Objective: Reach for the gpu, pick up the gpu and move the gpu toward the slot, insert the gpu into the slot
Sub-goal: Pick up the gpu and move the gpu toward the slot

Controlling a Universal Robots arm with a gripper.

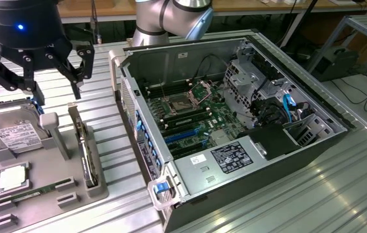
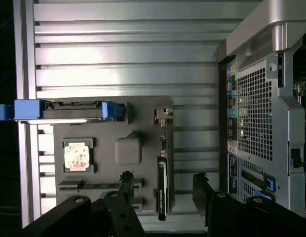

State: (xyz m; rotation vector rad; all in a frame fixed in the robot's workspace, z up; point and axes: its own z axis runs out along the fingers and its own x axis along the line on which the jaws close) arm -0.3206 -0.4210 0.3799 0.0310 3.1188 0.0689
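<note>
The gpu (image 1: 86,155) stands on edge in a groove of a grey holder tray (image 1: 47,204), left of the computer case in the exterior view; only its thin dark edge and silver bracket end show. My gripper (image 1: 54,90) hangs open above the tray's far end, clear of the card and holding nothing. In the wrist view the gpu (image 2: 162,187) is a dark strip lying between my two black fingers (image 2: 126,187), well below them, with my gripper (image 2: 164,190) centred over it. The slot (image 1: 184,132) is a blue strip on the green motherboard inside the open case.
The tray also holds a silver hard drive (image 1: 12,131) in a blue-ended bracket (image 2: 69,109), a processor chip (image 1: 14,177) and a green memory stick (image 1: 38,191). The open case (image 1: 235,121) stands to the exterior view's right, its perforated rear panel (image 2: 256,108) close beside the tray.
</note>
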